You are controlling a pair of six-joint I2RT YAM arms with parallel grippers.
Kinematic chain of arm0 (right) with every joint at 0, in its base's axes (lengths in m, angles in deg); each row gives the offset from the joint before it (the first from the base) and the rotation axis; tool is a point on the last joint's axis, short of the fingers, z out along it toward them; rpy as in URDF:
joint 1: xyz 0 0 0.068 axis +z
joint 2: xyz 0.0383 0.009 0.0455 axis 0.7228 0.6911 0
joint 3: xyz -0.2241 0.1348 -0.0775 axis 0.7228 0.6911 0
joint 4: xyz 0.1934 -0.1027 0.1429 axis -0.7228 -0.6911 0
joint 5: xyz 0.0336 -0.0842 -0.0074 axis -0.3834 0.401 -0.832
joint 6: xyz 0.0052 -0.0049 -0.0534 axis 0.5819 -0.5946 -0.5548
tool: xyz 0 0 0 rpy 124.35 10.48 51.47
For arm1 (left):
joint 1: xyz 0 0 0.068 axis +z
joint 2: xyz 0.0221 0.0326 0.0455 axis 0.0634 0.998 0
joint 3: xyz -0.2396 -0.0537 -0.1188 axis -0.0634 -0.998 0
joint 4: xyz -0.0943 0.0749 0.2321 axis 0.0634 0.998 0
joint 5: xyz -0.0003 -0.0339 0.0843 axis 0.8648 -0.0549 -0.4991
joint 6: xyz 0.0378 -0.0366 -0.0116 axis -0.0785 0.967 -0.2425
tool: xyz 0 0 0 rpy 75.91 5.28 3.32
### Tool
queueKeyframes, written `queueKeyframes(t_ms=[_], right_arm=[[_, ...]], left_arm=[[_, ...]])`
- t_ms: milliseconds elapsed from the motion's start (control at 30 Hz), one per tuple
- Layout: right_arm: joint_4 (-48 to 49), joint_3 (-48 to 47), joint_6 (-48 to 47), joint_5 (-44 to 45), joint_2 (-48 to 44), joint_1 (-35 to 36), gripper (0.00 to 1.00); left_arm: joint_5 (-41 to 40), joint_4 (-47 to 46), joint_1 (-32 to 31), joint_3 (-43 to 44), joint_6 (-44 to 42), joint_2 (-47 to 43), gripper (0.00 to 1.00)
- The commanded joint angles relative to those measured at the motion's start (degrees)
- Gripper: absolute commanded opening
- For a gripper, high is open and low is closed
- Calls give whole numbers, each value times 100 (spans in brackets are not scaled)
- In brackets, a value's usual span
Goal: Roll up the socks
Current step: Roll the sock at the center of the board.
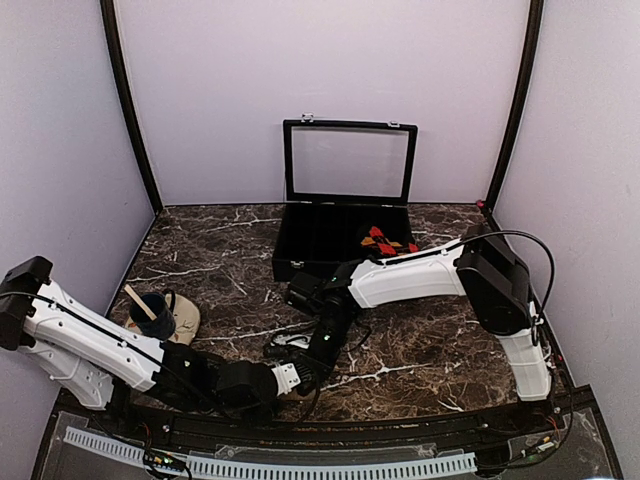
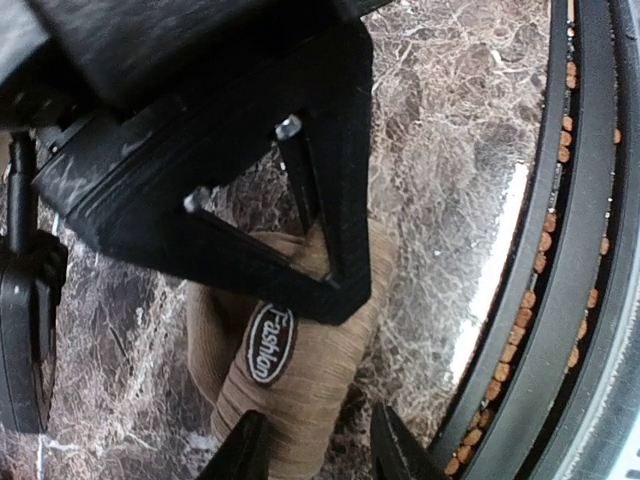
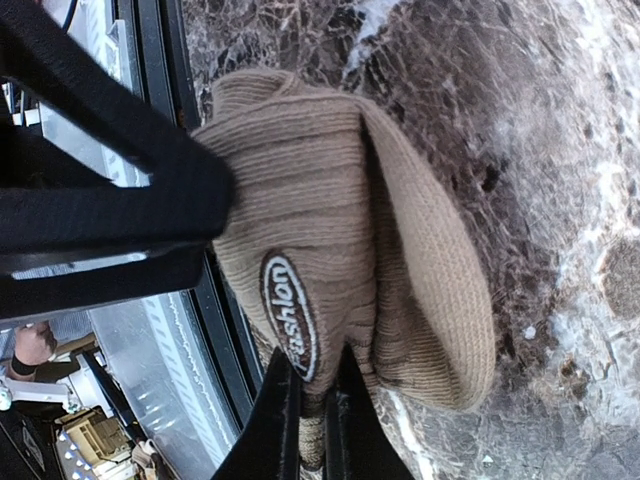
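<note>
Marble table point(image 1: 420, 350): case point(image 1: 300, 262), tan sock point(image 3: 330, 230), cup point(image 1: 155, 315)

On the tabletop point(image 1: 430, 340) the case point(image 1: 300, 250) sits at 12 o'clock, with its lid point(image 1: 350, 125) standing up behind it. The patterned sock point(image 1: 385, 241) lies in the case's 3 o'clock end. A cup point(image 1: 152, 316) stands on a dish point(image 1: 188, 318) at 8 o'clock. At 6 o'clock the plain sock point(image 3: 330, 220) lies on the tabletop. The left hand point(image 2: 315, 452) straddles it from 9 o'clock, and the right hand point(image 3: 312, 420) pinches it from 12 o'clock.
</note>
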Motion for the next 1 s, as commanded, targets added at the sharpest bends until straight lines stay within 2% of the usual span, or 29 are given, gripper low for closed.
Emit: queueKeyframes(t_ms=[0, 267, 500, 667, 800, 967], right_arm=[[-348, -30, -126, 162, 209, -31, 0], [-377, -56, -174, 99, 235, -39, 0], [-397, -128, -192, -9, 287, -74, 0], [-414, -147, -192, -64, 321, -84, 0], [-414, -136, -180, -64, 315, -106, 5], [-336, -26, -143, -110, 220, -197, 20]], left_arm=[[-385, 176, -22, 240, -241, 220, 38], [-476, 150, -17, 282, -463, 484, 39], [-313, 177, -7, 420, -521, 860, 36], [-34, 161, 86, 417, -487, 953, 24], [350, 82, 281, 310, -415, 843, 1], [937, -31, 605, 152, -199, 591, 0]])
